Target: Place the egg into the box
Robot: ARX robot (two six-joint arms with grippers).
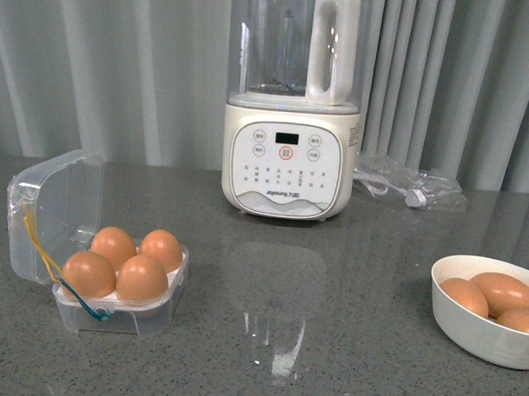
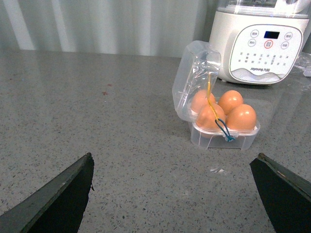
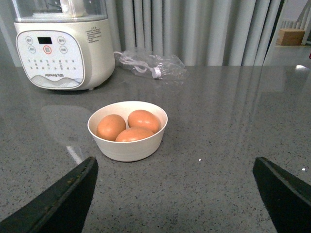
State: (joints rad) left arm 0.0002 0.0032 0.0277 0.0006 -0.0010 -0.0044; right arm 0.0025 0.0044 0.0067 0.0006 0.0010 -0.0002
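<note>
The clear plastic four-egg box (image 2: 208, 139), fully filled, is located ahead of the wide-open, empty left gripper (image 2: 173, 156).

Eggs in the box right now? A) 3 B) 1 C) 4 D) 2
C: every cup of the box is filled, four eggs in all, clear in both the front and left wrist views.
</note>
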